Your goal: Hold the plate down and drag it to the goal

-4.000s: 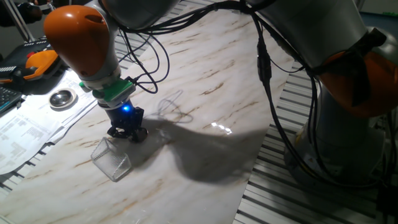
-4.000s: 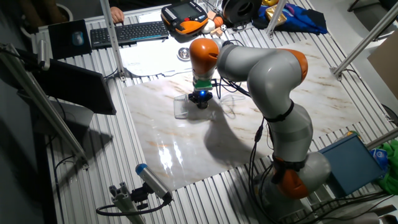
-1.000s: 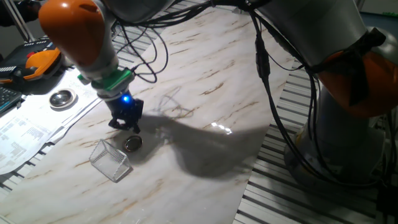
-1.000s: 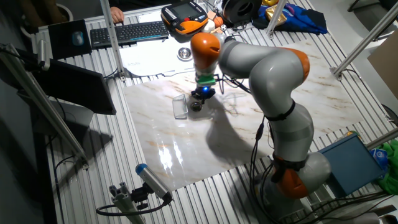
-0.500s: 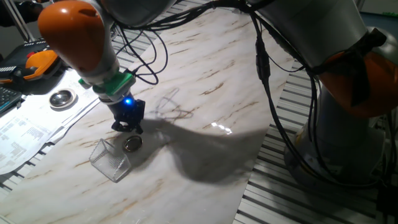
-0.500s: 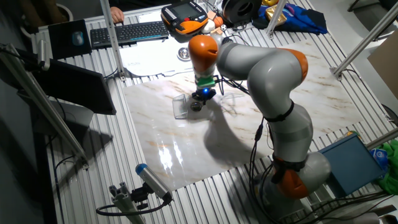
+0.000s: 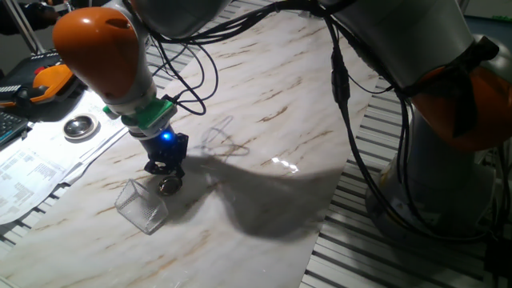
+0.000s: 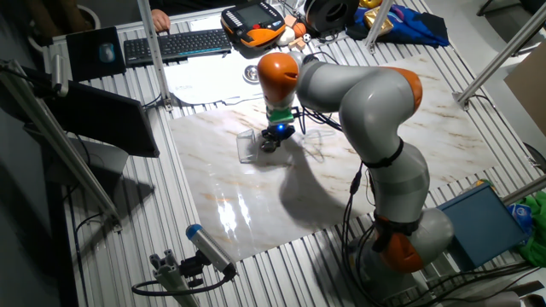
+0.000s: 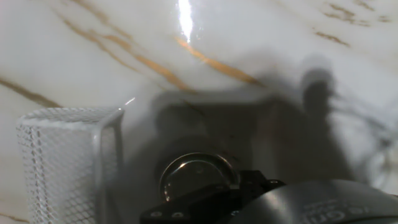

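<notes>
The plate point(image 7: 168, 187) is a small shiny silver disc on the marble slab, just right of the open end of the goal point(image 7: 142, 206), a small wire mesh box. My gripper point(image 7: 165, 174) points straight down with its fingers together, and the tips sit on the plate's back edge. In the other fixed view the gripper point(image 8: 270, 142) stands right beside the mesh box point(image 8: 248, 147). The hand view shows the plate point(image 9: 194, 169) partly under the dark fingertips point(image 9: 205, 200), with the mesh box point(image 9: 62, 162) close to its left.
A larger round silver dish point(image 7: 80, 126) lies on papers beyond the slab's left edge. An orange pendant point(image 8: 253, 23) and a keyboard point(image 8: 175, 44) sit behind the slab. Cables point(image 7: 192, 72) hang from the arm over the slab.
Over the last second the gripper has come down and forward from just behind the plate onto its back edge. The plate and the mesh box have barely moved.
</notes>
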